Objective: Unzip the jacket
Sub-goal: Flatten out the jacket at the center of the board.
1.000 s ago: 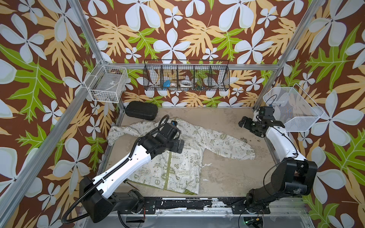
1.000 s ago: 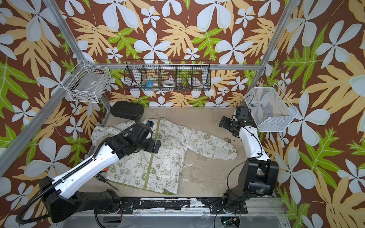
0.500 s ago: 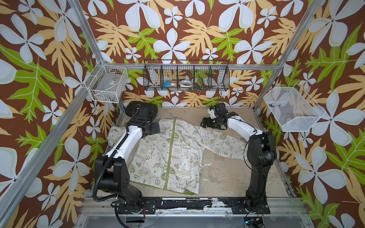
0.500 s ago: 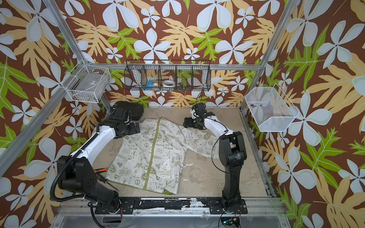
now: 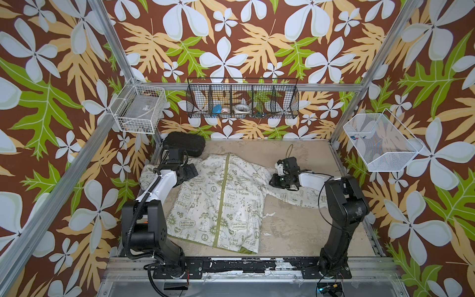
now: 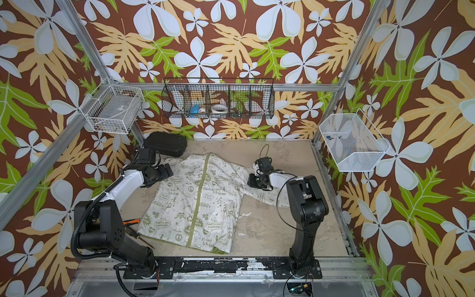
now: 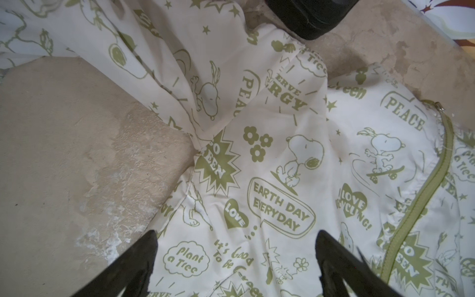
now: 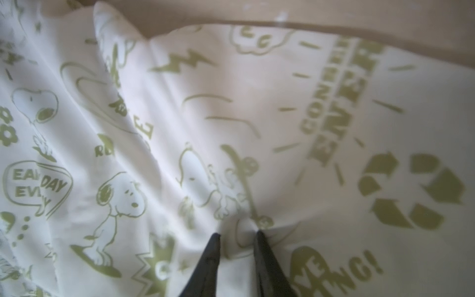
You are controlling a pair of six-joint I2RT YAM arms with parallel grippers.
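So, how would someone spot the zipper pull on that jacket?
Find the cream jacket printed with green cartoons, lying flat on the table. An olive-green zipper strip runs down its middle; follow it to the end nearest the back wall. The zipper pull is the small silvery metal tab there, the one bit of metal against the soft cloth.

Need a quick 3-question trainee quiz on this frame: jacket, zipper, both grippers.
1. True or false: the jacket has its zipper opened down to the hem.
2. The right gripper pinches: A) the zipper, B) jacket cloth off to the side of it, C) nothing.
3. Fill in: the left gripper hangs over the jacket with its jaws ____.
Key: 1 false; 2 B; 3 open.
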